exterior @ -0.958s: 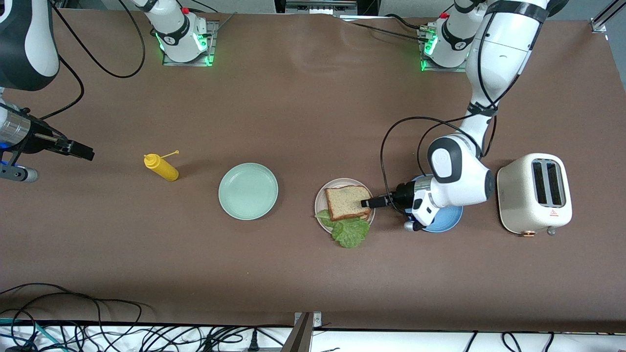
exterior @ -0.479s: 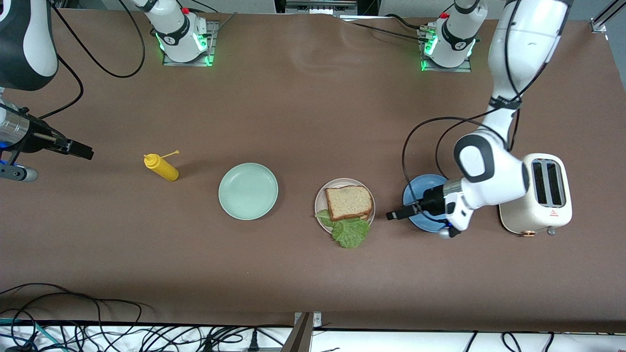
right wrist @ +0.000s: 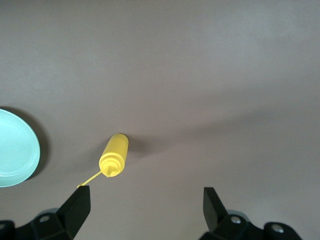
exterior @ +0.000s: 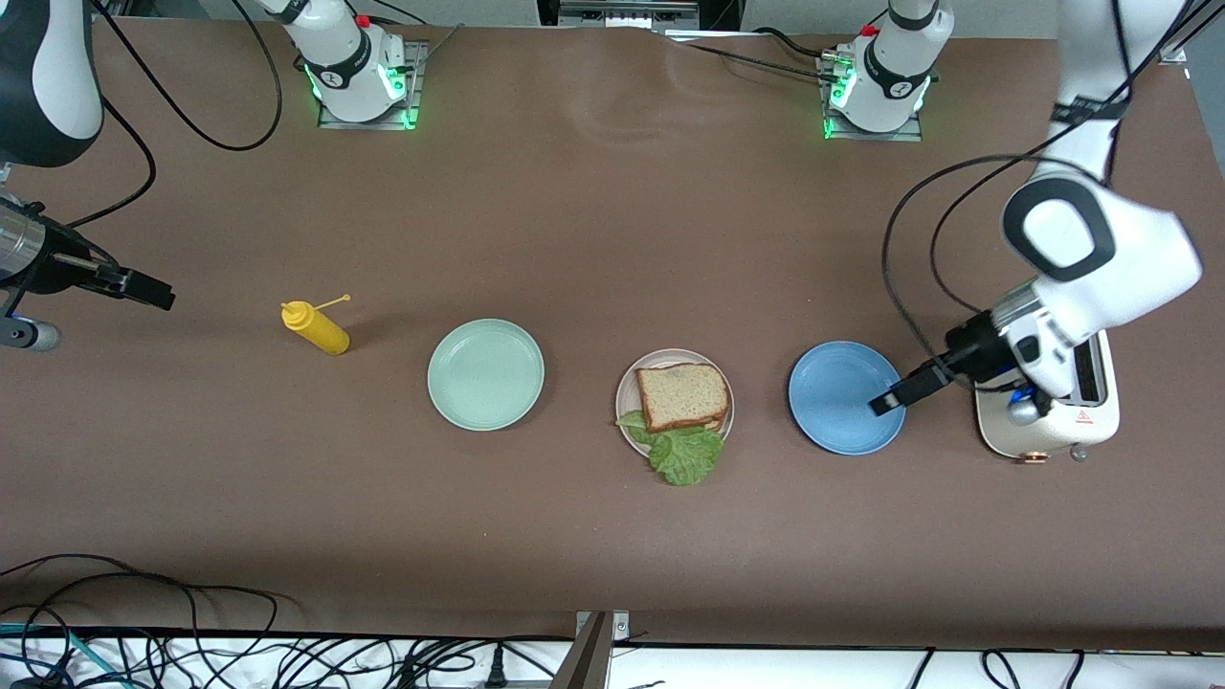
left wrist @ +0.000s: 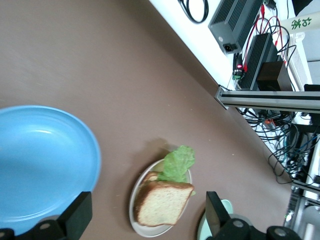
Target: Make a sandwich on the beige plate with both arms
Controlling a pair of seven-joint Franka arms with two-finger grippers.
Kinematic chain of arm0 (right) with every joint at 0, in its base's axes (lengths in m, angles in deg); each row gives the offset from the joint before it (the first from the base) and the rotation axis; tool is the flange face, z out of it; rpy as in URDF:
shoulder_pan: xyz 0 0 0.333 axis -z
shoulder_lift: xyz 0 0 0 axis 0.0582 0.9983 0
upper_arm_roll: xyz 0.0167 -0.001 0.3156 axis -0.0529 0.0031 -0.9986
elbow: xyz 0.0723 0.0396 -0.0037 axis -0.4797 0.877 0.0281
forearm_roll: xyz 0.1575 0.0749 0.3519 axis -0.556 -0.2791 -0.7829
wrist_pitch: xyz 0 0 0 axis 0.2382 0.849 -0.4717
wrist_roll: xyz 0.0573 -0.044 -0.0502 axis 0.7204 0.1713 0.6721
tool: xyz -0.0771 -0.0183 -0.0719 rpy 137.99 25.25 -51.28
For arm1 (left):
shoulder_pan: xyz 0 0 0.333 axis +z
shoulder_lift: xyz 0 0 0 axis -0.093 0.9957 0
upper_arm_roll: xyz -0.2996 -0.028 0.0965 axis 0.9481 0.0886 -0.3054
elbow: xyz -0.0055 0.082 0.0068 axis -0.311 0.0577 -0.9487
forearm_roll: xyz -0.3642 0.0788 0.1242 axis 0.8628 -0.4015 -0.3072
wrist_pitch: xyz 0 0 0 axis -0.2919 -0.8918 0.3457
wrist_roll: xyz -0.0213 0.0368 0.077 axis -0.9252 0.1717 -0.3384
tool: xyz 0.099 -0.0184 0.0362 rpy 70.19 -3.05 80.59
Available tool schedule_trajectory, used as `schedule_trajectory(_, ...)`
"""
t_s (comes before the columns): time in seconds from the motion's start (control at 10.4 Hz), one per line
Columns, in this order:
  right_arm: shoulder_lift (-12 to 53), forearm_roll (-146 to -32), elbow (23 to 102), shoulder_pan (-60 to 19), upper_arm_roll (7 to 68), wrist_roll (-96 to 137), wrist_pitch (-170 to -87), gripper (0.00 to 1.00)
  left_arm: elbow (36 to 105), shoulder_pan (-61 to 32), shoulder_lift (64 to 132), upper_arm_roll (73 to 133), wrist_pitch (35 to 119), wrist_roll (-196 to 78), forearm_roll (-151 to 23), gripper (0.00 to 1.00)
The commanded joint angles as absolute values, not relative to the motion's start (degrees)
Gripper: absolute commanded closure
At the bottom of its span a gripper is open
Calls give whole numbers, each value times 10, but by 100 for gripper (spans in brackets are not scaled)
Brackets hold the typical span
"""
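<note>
We see the sandwich [exterior: 681, 396] sitting on the beige plate [exterior: 625, 407]. Left gripper [exterior: 886, 401] over the blue plate [exterior: 833, 397], jaws wide, empty. Right gripper [exterior: 158, 296] waits near the mustard bottle [exterior: 317, 328], also spread wide, empty.

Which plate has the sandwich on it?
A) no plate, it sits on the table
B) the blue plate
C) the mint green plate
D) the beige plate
D: the sandwich, with its lettuce sticking out, sits on the beige plate, between the bare mint green plate and the bare blue plate.
</note>
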State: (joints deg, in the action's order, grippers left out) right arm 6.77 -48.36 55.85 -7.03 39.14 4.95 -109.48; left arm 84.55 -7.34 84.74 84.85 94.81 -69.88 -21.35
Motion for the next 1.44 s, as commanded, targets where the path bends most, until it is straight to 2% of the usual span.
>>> schedule_trajectory(0.0, 60, -474, 558, -67, 388, 51, -1086, 0, 897, -46, 744, 854, 908, -695, -369, 0)
schedule_trajectory(0.29, 60, -474, 558, -67, 388, 52, -1086, 0, 866, -10, 657, 854, 770, -694, -563, 0)
schedule_trajectory(0.48, 60, -474, 558, -67, 388, 52, -1086, 0, 814, -9, 619, 857, 665, -693, -658, 0)
schedule_trajectory(0.67, 60, -474, 558, -67, 388, 52, -1085, 0, 731, -7, 617, 858, 546, -693, -709, 0)
schedule_trajectory(0.86, 60, -474, 558, -67, 388, 52, -1085, 0, 689, -4, 618, 858, 455, -692, -736, 0)
schedule_trajectory(1.05, 60, -474, 558, -67, 389, 52, -1081, 0, 689, -4, 621, 872, 410, -689, -742, 0)
schedule_trajectory(1.34, 60, -473, 559, -67, 388, 52, -1081, 0, 681, -13, 632, 895, 396, -689, -739, 0)
